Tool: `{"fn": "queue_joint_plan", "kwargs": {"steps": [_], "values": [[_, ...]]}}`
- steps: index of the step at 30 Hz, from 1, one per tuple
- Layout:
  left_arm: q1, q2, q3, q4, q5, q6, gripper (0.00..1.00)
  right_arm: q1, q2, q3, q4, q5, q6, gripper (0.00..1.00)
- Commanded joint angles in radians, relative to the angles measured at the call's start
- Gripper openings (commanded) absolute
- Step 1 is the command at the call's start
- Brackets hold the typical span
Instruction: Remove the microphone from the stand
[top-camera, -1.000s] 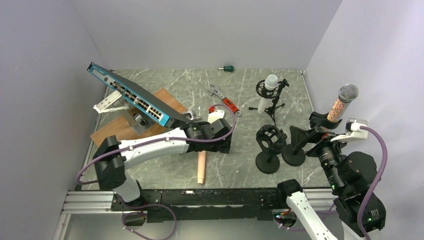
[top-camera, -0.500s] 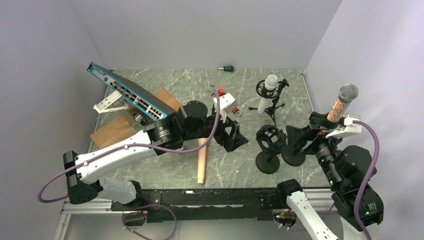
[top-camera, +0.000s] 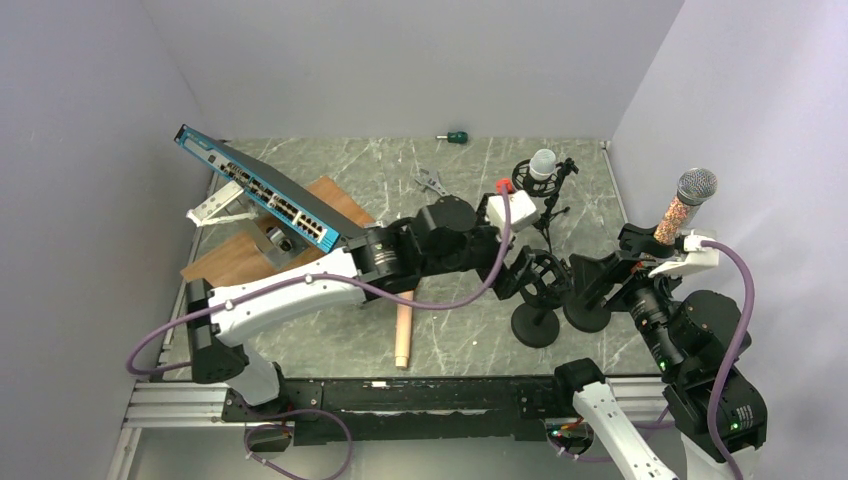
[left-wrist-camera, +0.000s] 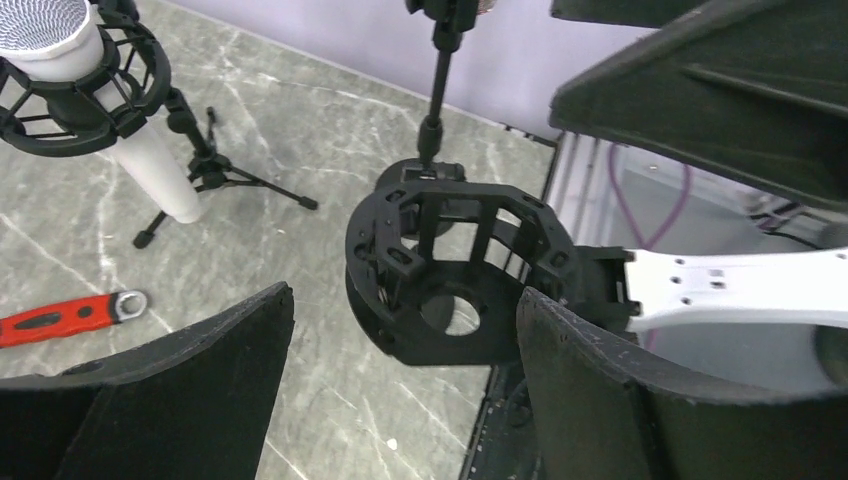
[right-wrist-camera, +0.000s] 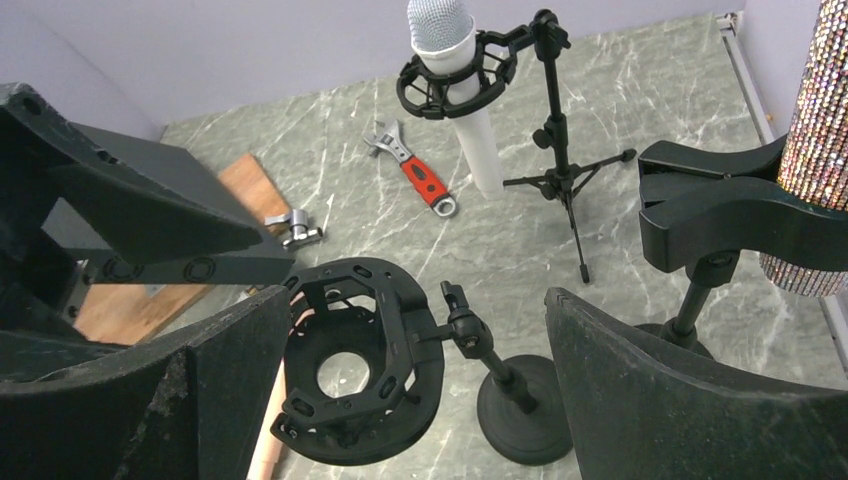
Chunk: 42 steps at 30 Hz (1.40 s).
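two microphones stand on the worktop (top-camera: 350, 170), both still in their stands. the white microphone (right-wrist-camera: 478, 140) has a smooth white tube body and a silver mesh head. it sits in a black ring shock mount (right-wrist-camera: 408, 92) on a small tripod stand (right-wrist-camera: 560, 180) toward the far right corner. its head points up and its tail points down toward the worktop, so the long axis is close to upright with a slight lean. the glitter microphone (top-camera: 683, 210) has a sparkling pinkish body and a grey mesh grille. it is held in the black clip (right-wrist-camera: 720, 210) of a round-base stand at the right edge, nearer the front. its grille is also up and its long axis is near vertical, the head leaning a little toward the right wall. between the two, nearer the front edge, an empty shock mount (right-wrist-camera: 395, 330) sits tilted on its own round-base stand (right-wrist-camera: 520, 400). the left gripper (left-wrist-camera: 405, 300) is spread wide, its fingers on either side of that empty mount and gripping nothing. the right gripper (right-wrist-camera: 415, 300) is also fully spread and empty, close to the same mount from the right. a red-handled adjustable wrench (right-wrist-camera: 410, 165) lies just left of the tripod.
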Motion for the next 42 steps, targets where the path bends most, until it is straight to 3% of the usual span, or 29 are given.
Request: {"fn": "queue_joint_plan", "kwargs": {"steps": [1,6,18,25,29,42], "values": [[-0.035,0.063,0.086,-0.014,-0.155,0.078,0.83,-0.004,0.004,0.023,-0.018,-0.001,-0.016,1.0],[-0.045,0.126,0.104,-0.01,-0.124,0.058,0.71,-0.003,-0.002,0.023,-0.027,0.003,-0.015,1.0],[-0.048,0.178,0.154,-0.037,-0.21,0.039,0.35,-0.003,-0.008,0.024,-0.035,0.008,-0.018,1.0],[-0.054,0.133,0.137,-0.022,-0.254,0.062,0.07,-0.001,-0.042,0.044,-0.007,0.038,-0.028,1.0],[-0.058,0.08,0.099,-0.021,-0.331,0.074,0.0,-0.003,-0.037,0.011,0.004,0.019,-0.01,1.0],[-0.058,-0.122,-0.127,-0.004,-0.559,0.08,0.0,-0.003,0.0,-0.179,0.134,-0.179,0.026,1.0]]}}
